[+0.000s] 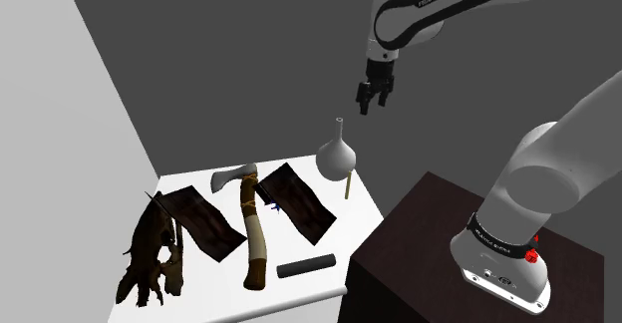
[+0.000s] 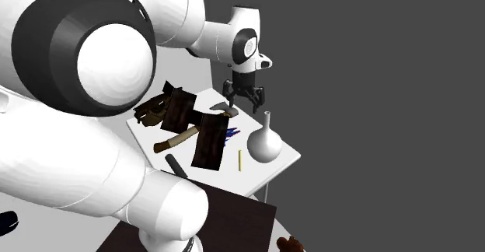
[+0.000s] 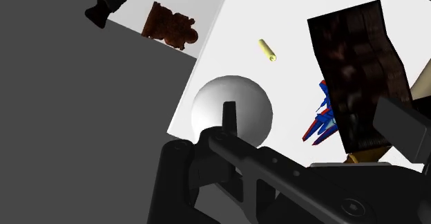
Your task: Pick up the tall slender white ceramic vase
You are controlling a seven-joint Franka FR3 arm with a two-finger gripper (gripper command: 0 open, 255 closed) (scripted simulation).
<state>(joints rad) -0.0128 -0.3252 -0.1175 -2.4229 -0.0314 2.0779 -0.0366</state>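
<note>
The vase (image 1: 337, 155) is pale grey-white, with a round belly and a thin neck. It stands upright at the far corner of the white table (image 1: 364, 214). My black gripper (image 1: 373, 104) hangs open in the air above it and slightly toward the shoulder view's right, well clear of the neck. The second exterior view has the gripper (image 2: 244, 103) open above the table, up and left of the vase (image 2: 264, 143). The wrist view looks down on the vase's belly (image 3: 252, 105), with one black finger (image 3: 228, 119) crossing in front of it.
An axe (image 1: 249, 221) lies mid-table between two dark brown slabs (image 1: 299, 199) (image 1: 204, 223). A gnarled brown root (image 1: 150, 251), a black bar (image 1: 307, 265), a yellow stick (image 1: 346, 185) and a small blue object (image 3: 321, 119) also lie there. The dark stand (image 1: 429, 251) adjoins the table.
</note>
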